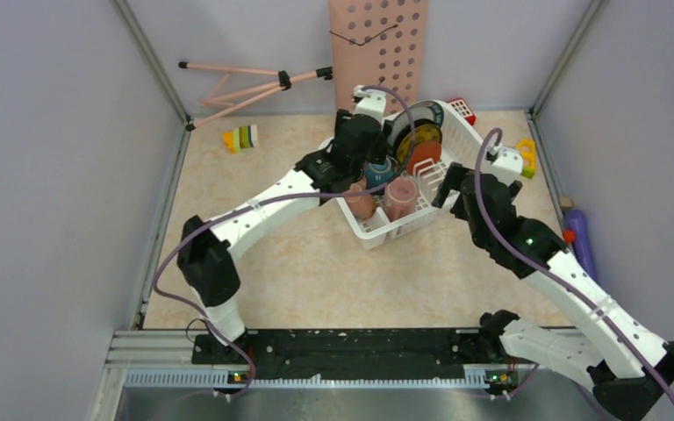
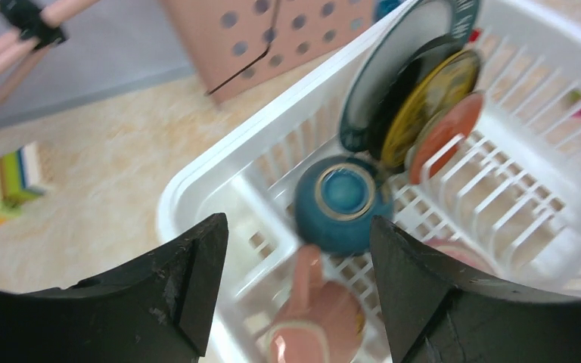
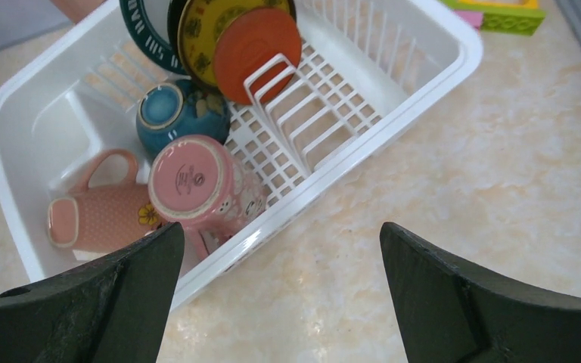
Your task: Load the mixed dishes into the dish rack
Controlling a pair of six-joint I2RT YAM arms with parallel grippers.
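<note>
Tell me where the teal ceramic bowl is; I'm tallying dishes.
Right wrist view: the teal bowl sits left of centre in the white plastic dish rack, between upright plates and a pink cup.

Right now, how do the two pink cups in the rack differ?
The dotted cup lies on its side with its handle showing; the stamped cup is turned base up. The dotted cup has a bumpy surface; the stamped cup shows a printed mark on its base. Both are pink and sit in the dish rack by the teal bowl.
</note>
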